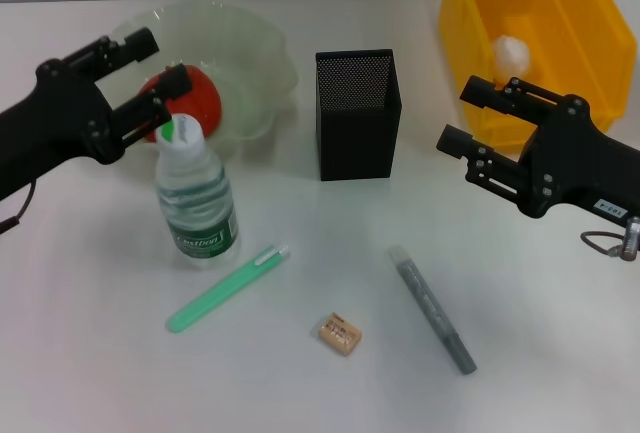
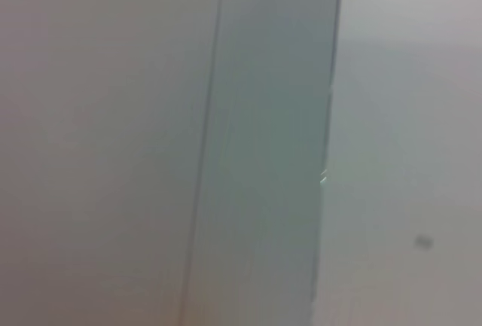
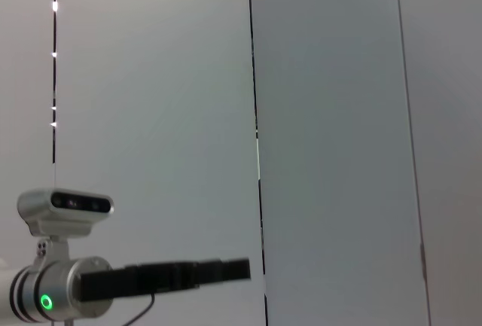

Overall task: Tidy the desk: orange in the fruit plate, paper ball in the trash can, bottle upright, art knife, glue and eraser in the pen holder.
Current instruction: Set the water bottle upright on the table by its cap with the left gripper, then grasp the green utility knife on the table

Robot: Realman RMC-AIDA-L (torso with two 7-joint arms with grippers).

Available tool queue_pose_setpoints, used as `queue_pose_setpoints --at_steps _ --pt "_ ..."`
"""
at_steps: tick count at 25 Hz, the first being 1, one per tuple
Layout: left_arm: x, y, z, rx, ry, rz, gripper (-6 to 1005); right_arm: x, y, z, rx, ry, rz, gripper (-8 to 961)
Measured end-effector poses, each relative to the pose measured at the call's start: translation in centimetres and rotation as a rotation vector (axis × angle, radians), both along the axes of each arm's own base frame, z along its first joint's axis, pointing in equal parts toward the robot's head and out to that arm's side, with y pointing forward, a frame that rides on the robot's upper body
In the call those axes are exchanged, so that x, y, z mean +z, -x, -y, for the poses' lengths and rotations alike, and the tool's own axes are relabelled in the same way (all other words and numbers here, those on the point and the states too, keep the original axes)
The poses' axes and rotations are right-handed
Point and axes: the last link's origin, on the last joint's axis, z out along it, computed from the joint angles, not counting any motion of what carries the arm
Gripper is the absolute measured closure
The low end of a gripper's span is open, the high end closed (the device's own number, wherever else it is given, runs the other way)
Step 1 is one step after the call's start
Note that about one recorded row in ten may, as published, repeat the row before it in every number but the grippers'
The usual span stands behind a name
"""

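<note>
Standing at the far right of the white desk (image 1: 90, 373), the yellow trash can (image 1: 560, 23), open-topped, with the white paper ball (image 1: 510, 53) inside against its near wall. At far left, the pale-green fruit plate (image 1: 262, 63), with the orange (image 1: 195, 101) lying in it. Between those two, upright, the black mesh pen holder (image 1: 357, 113). In front of the plate, upright and capped, the bottle (image 1: 195, 198), green label facing the camera.

Hovering at left over the plate's near rim and just above the bottle cap, the left gripper (image 1: 150, 73), fingers spread apart and holding nothing; orange visible between and behind them. Also seen in the right wrist view as a dark arm (image 3: 166, 275) against a pale wall. Hovering at right in front of the trash can, the right gripper (image 1: 465, 118), fingers likewise apart and empty, pointing toward the pen holder.

Lying flat nearer the camera: the green glue (image 1: 228, 287) slanted just beside the bottle's base; the grey art knife (image 1: 432, 308) slanted well right of it; between them and nearest, the tan eraser (image 1: 340, 334).

Only blurred pale panels in the left wrist view.
</note>
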Motion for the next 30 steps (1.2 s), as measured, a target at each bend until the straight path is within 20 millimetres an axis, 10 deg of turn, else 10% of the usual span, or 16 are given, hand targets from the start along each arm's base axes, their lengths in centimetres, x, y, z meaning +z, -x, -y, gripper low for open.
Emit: queue_pose_setpoints --at_steps 30 --pt "-2.4 -5.7 0.9 -0.28 0.385 -0.03 419 3.3 -1.9 1.6 -0.077 0.106 -0.009 379"
